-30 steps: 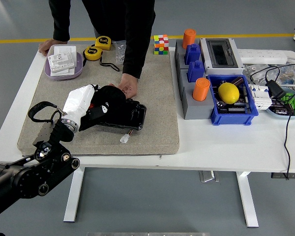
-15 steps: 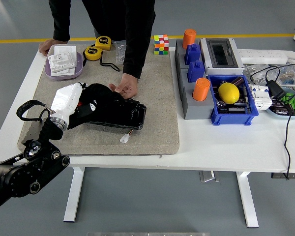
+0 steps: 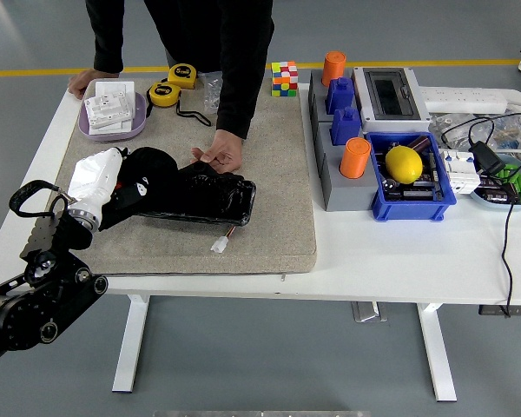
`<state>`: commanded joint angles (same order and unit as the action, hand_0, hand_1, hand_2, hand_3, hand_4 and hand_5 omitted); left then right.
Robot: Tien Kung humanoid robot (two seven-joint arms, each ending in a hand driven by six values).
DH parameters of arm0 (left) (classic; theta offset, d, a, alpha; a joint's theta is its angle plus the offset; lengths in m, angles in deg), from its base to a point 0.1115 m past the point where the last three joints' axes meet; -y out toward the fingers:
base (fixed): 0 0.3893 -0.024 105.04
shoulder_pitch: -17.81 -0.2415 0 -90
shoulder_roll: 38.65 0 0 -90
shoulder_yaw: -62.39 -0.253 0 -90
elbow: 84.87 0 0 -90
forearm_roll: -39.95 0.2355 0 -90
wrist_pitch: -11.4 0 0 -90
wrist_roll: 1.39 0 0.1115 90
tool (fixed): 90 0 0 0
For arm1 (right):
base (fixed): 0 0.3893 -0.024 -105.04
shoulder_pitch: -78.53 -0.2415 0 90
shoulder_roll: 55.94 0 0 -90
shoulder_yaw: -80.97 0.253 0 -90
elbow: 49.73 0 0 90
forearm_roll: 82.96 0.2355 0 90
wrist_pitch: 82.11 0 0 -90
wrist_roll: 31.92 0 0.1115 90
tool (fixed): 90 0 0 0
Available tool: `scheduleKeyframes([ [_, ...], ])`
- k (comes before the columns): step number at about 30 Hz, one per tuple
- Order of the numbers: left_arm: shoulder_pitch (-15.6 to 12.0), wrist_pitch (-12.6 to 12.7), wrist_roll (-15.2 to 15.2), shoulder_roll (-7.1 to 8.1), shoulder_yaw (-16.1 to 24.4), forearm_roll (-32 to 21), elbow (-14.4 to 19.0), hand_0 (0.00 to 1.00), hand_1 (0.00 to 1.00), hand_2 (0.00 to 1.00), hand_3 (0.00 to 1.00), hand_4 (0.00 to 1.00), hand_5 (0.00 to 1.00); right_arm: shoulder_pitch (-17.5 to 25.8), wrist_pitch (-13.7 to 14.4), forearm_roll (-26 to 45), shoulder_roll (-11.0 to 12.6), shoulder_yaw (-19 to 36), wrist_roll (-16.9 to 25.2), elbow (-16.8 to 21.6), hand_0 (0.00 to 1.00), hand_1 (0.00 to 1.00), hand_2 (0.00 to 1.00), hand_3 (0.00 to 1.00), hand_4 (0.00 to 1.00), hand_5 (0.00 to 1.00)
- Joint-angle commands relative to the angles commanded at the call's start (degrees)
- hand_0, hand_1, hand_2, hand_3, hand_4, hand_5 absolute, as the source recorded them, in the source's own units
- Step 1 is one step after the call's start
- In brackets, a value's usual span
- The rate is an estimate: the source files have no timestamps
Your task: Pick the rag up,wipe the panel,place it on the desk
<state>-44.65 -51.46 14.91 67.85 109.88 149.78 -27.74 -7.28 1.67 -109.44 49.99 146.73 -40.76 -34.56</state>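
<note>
gripping one rag (image 3: 94,176), one hand (image 3: 135,182).

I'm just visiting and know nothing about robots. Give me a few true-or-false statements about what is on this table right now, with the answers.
1. The robot's left hand is over the black panel, holding a black rag. True.
2. A person's hand touches the panel's far edge. True.
3. The lemon lies in the purple bowl. False: it lies in the blue bin; the bowl holds white parts.
4. Both robot arms are over the table. False: only the left arm shows; the right is out of view.
5. A colourful cube stands at the mat's far edge. True.
6. The two tape measures are red. False: they are yellow.
</note>
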Motion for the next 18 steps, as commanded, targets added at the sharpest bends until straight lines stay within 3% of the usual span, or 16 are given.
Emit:
scheduleKeyframes([
  [9,-0.58,0.22,0.15,0.97,3.23,0.83,-0.45,0.280,0.168,0.510,0.412,0.085,0.002,0.06,-0.07,-0.18,0.01,0.29,-0.09,0.01,0.737,0.626,0.694,0.619,0.998,0.567],
  [18,-0.34,0.28,0.12,0.76,2.15,0.40,-0.40,0.280,0.166,0.509,0.412,0.082,0.002,-0.04,-0.13,-0.19,0.04,0.49,-0.04,-0.02,0.738,0.626,0.694,0.619,0.998,0.568],
])
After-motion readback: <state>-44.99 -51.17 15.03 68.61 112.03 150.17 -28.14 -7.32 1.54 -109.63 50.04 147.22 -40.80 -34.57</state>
